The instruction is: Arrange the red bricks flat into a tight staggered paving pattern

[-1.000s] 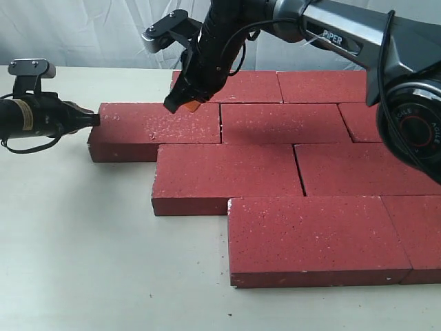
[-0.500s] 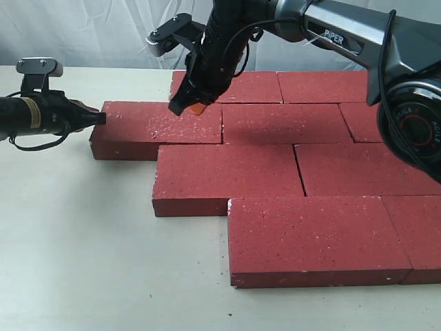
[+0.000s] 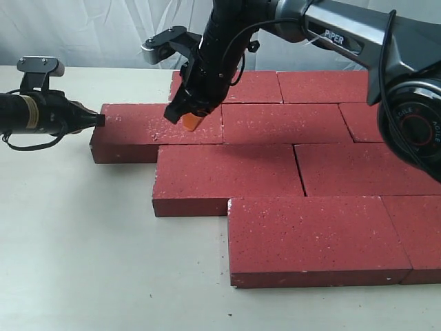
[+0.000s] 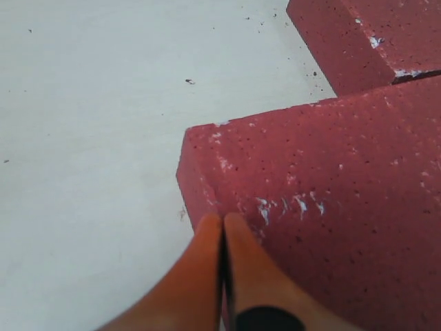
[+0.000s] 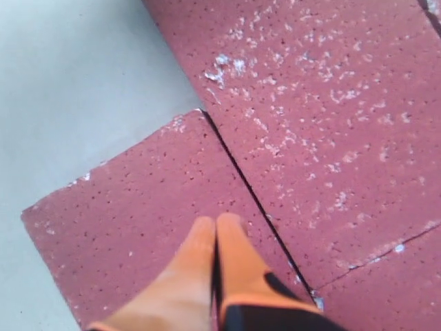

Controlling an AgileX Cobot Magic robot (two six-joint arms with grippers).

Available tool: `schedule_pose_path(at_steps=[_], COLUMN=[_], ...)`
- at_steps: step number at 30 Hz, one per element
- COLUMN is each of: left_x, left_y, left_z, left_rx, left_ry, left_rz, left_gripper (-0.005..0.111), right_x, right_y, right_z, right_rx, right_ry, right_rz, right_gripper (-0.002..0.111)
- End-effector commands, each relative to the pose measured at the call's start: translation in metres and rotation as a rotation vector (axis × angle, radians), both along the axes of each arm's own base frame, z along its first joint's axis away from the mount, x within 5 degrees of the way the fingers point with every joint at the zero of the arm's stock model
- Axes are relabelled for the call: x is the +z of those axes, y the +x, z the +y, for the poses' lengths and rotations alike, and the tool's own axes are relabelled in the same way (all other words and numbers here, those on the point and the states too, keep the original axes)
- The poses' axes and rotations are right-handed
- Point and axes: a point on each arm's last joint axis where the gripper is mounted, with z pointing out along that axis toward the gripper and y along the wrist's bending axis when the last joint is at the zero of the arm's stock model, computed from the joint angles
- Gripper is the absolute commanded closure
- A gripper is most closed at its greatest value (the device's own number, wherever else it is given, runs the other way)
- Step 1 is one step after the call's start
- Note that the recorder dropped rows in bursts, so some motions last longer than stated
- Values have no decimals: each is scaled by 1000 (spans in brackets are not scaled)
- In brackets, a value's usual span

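Several red bricks (image 3: 289,172) lie flat in staggered rows on the pale table. My left gripper (image 3: 100,120) (image 4: 222,219) is shut and empty. Its orange fingertips press on the left end of the second-row left brick (image 3: 138,127) (image 4: 331,207). My right gripper (image 3: 187,121) (image 5: 216,222) is also shut and empty. It points down well above that same brick's top, near its right end. In the right wrist view its fingertips show over a brick (image 5: 124,227) beside a thin seam with the white-speckled brick (image 5: 331,103).
Bare table (image 3: 83,241) spreads to the left and front of the bricks. A white curtain (image 3: 83,27) hangs behind. The bricks run off the right edge of the exterior view. The right arm (image 3: 331,31) reaches in over the back row.
The left gripper has barely moved at the second-row left brick. The right gripper has dropped lower over that brick's right part. Both stay shut.
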Motion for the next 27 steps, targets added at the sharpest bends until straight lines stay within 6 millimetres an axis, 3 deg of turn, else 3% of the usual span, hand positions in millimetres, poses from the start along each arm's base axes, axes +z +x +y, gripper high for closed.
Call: schedule_pose_path(at_steps=[1,9,18,23,27], left_x=[2,6,10,22,31], left_y=[-1,4,5,3,1], left_z=[-3,-1,0,11,15], left_rx=[-7,3,14,90,112], left_ry=[1,13,23,119,162], left_rz=[-3,-31,-43,-32,-40], left_gripper=[107,107,107,107,107], right_x=[6,7,7,5,-14], right_y=[-2,-4,-20,-36,-60], right_z=[-1,3,23,40,56], right_rx=[10,8,83,131,247], right_ry=[15,63,23,16,-45], right_rz=[2,31,-1,2,21], right_gripper=[109,109,109,109,109])
